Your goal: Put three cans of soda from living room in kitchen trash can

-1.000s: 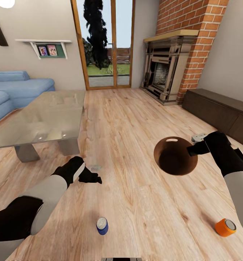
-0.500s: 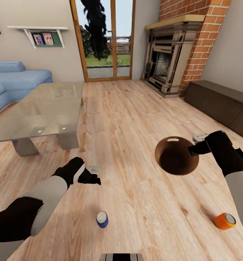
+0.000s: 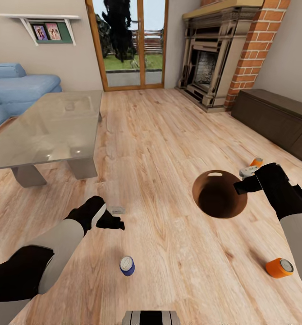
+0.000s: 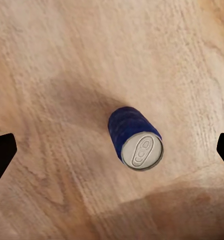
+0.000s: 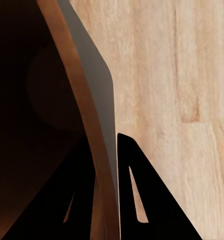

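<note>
A dark blue can of soda stands upright on the wood floor near my base. In the left wrist view the blue can sits below and between the wide-apart fingers of my open left gripper. From the head camera, the left gripper hovers just beyond this can. One orange can stands upright at the right. Another orange can peeks out behind my right wrist. My right gripper is shut on the trash can's rim, its fingers pinching the bin wall.
A glass coffee table stands at the left, with a blue sofa behind it. The brick fireplace and a long dark low cabinet line the right side. Glass doors close off the far end.
The whole picture has slid upward as the camera tilted down. A second orange can has come into sight behind my right wrist. Both arms keep their poses.
</note>
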Tool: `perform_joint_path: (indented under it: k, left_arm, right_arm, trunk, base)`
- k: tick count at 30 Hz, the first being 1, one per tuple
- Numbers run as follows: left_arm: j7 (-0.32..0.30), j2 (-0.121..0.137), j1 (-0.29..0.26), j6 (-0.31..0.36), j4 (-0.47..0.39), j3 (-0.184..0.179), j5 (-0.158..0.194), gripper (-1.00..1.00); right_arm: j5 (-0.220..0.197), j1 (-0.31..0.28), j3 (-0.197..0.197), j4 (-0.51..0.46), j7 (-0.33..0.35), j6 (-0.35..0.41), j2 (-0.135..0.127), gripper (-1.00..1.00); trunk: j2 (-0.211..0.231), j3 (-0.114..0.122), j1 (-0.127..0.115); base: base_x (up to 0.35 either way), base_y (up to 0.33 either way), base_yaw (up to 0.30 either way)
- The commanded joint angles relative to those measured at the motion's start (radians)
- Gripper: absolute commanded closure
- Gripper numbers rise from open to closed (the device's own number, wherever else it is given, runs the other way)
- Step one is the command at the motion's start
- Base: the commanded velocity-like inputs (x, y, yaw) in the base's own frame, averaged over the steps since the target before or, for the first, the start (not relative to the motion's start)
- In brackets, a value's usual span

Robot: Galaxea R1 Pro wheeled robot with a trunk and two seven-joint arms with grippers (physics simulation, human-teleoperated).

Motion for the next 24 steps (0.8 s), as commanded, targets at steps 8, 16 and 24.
perform_joint_path:
  k: [8,16,24]
  left_arm:
    - [-0.008,-0.012,0.001,-0.050,0.000,0.002,0.007,-1.00]
    - [-0.011,-0.032,0.001,-0.080,0.001,0.002,0.003,-1.00]
    - [-0.011,-0.035,0.001,-0.087,0.033,0.002,0.001,-1.00]
  right_arm:
    - [-0.010,-0.001,-0.001,0.000,0.004,0.001,0.001,1.00]
    - [-0.010,-0.001,-0.001,0.000,0.004,0.001,0.002,1.00]
    - [-0.010,-0.003,-0.002,-0.002,0.004,0.001,-0.001,1.00]
  trunk:
    - [-0.002,-0.031,0.003]
    - [-0.004,-0.062,0.007]
    - [-0.005,-0.077,0.009]
  base:
    - [0.000,0.000,0.000]
    - [0.000,0.000,0.000]
    - [0.000,0.000,0.000]
